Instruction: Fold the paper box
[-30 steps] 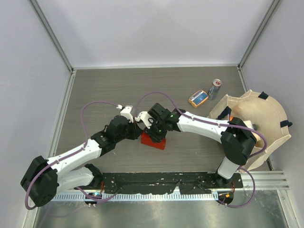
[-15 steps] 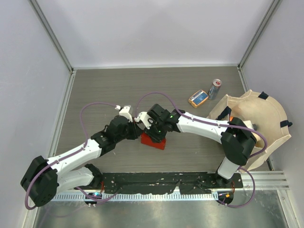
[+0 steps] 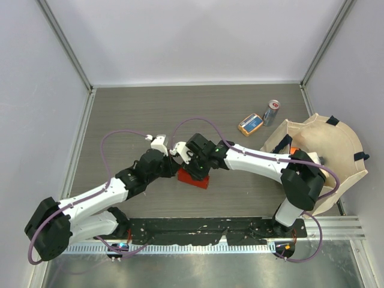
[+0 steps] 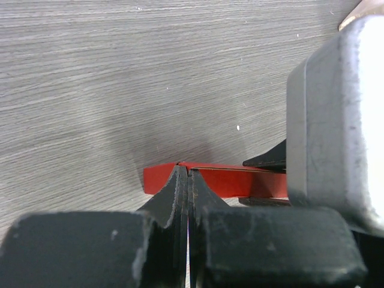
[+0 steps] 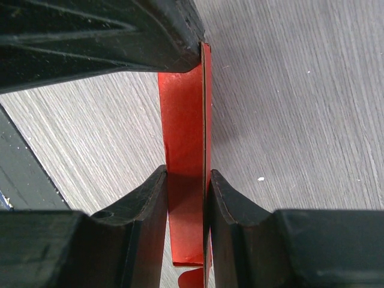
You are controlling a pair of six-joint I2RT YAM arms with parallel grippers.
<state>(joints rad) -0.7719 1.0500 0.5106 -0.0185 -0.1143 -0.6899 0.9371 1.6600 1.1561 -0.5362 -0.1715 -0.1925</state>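
Note:
The red paper box (image 3: pixel 194 179) is held above the grey table between the two arms. My right gripper (image 3: pixel 191 165) reaches in from the right and is shut across the narrow width of the box (image 5: pixel 186 120), one jaw on each side of it (image 5: pixel 188 173). My left gripper (image 3: pixel 174 165) comes in from the left with its jaws shut together (image 4: pixel 185 170). Its tips touch the top edge of the box (image 4: pixel 240 180) near a corner. The right arm's grey link (image 4: pixel 336 114) fills the right of the left wrist view.
An orange and blue packet (image 3: pixel 250 124) and a drink can (image 3: pixel 271 112) lie at the back right. A beige cloth bag (image 3: pixel 336 150) sits at the right edge. Enclosure walls stand on three sides, and a metal rail (image 3: pixel 240 231) runs along the front.
The left arm's wrist has hardly moved. The box and the right gripper stay where they were.

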